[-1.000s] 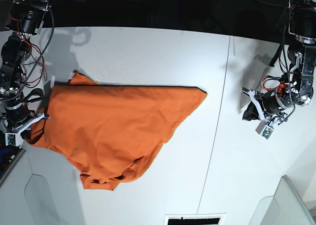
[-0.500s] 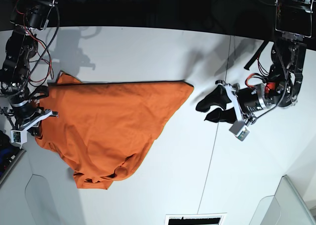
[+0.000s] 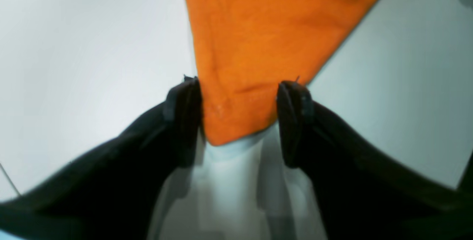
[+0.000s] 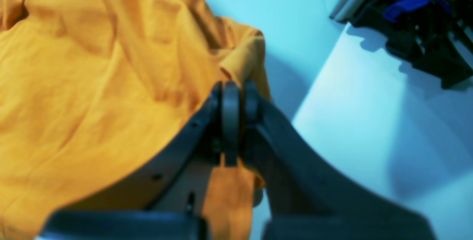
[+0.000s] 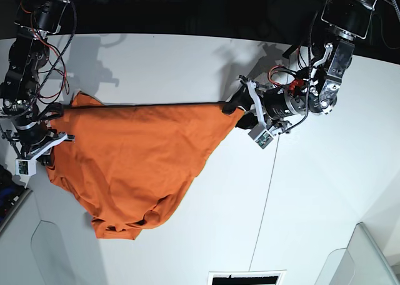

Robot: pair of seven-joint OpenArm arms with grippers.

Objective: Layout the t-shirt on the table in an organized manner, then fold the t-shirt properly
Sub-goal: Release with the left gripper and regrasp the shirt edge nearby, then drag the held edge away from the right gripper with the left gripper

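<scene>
The orange t-shirt (image 5: 134, 157) lies on the white tabletop (image 5: 187, 66), toward the base view's left half, not yet laid out: its top edge runs as one taut, nearly straight line, while the lower part sags into a bunched lump near the bottom.

The right hand (image 4: 234, 95) is clenched on a fold of the shirt at its left end. The left hand (image 3: 238, 121) stands released, its two fingers (image 3: 184, 121) straddling the shirt's pointed corner, cloth between them but not gripped.

The likely failure is a miss at that corner. Only a small tip of hem sits between the fingers, so if the right hand tugs the cloth away before the left one clenches, the tip could slide out and the hand would clench on nothing. A shallow pinch could also slip once the shirt is stretched.

The shirt's long axis runs left to right across the base view, along that taut edge, and it tapers to a point aimed at the left hand
</scene>
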